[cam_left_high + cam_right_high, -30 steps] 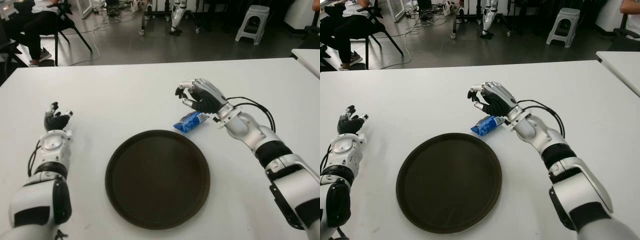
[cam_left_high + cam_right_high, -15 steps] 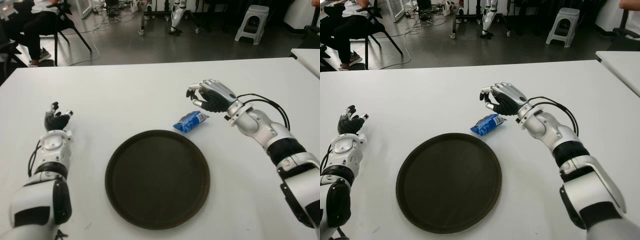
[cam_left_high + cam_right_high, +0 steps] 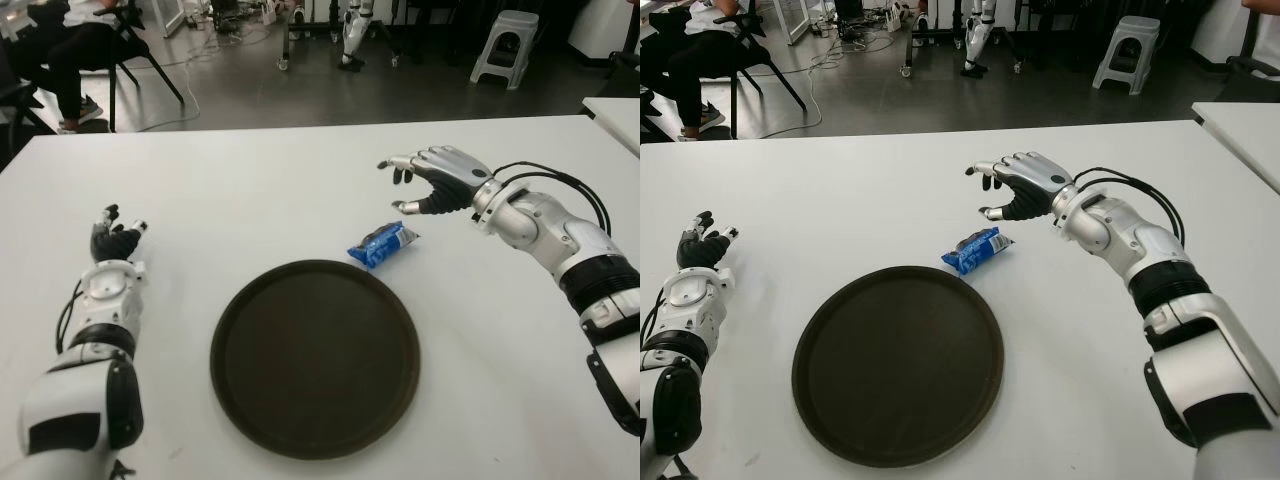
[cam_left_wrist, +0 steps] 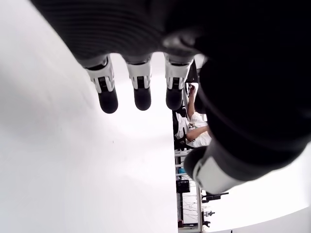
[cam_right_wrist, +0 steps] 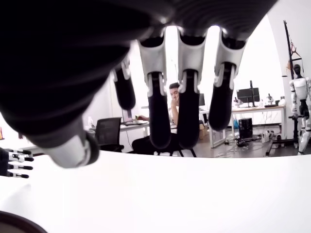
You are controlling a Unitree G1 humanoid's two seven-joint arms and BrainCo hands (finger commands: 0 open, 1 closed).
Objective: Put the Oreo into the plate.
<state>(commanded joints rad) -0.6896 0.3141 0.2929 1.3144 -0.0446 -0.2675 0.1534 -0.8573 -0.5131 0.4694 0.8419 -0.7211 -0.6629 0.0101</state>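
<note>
A blue Oreo packet (image 3: 381,244) lies on the white table (image 3: 250,190), just past the far right rim of the round dark brown plate (image 3: 314,357). Nothing lies in the plate. My right hand (image 3: 432,182) hovers above the table, up and to the right of the packet, fingers spread and holding nothing; its wrist view shows the extended fingers (image 5: 187,87) with nothing between them. My left hand (image 3: 112,234) shows at the table's left side, far from the plate, its fingers (image 4: 137,90) loosely extended and holding nothing.
A second white table's corner (image 3: 615,110) shows at the far right. Beyond the table are a grey stool (image 3: 505,45), chairs and a seated person (image 3: 75,50) at the far left. Part of the plate's rim (image 5: 17,224) appears in the right wrist view.
My right hand has opened from a curled pose and drawn back to the right, away from the Oreo packet, which stays where it lay. The left hand has not moved.
</note>
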